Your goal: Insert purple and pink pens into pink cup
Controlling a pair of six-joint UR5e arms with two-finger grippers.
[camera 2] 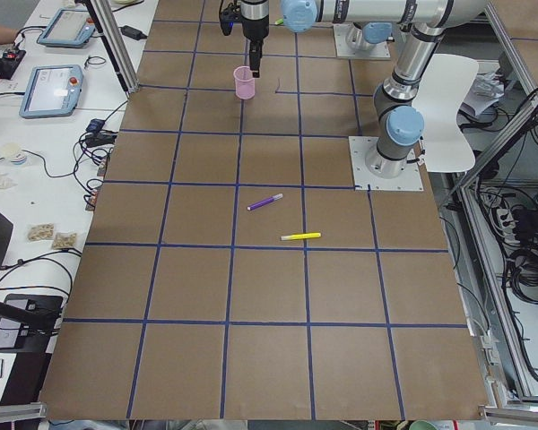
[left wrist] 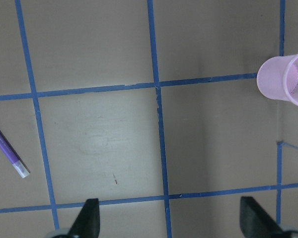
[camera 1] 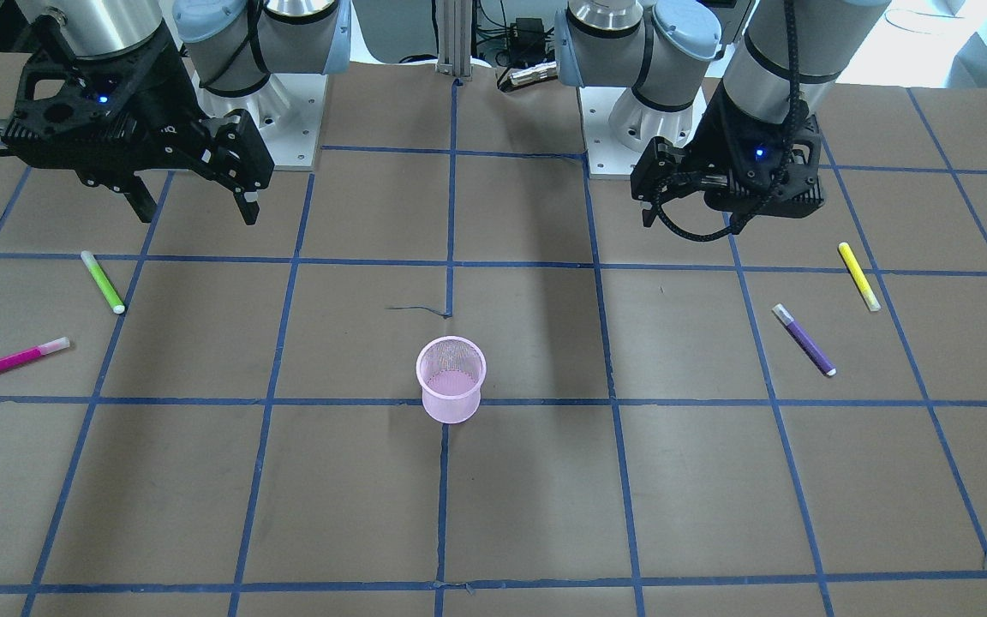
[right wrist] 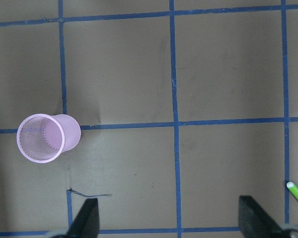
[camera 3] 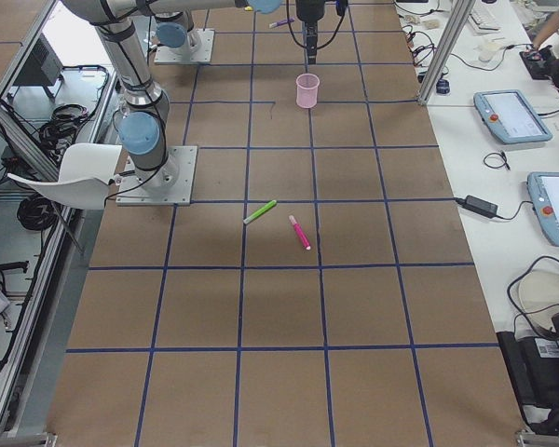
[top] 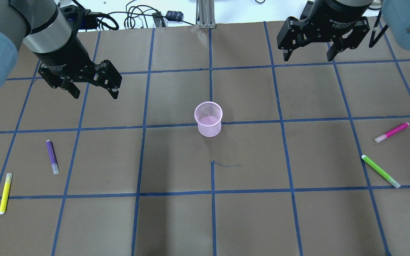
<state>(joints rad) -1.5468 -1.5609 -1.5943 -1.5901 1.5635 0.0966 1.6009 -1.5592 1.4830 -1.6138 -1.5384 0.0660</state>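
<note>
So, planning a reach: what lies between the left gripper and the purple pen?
Overhead, only bare, blue-taped brown table separates left gripper from slim purple pen.

probably a robotics lab: teach pendants (camera 3: 512,114), loose cables (camera 2: 524,260), tape-gridded table (top: 176,220).

We see a brown-papered table (top: 176,227) gridded with blue tape (top: 247,192), a white bench (camera 2: 36,179) with tablets (camera 2: 49,90) alongside.

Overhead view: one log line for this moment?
left gripper open, empty | right gripper open, empty | purple pen loose | pink pen loose | pink cup upright, empty
</note>
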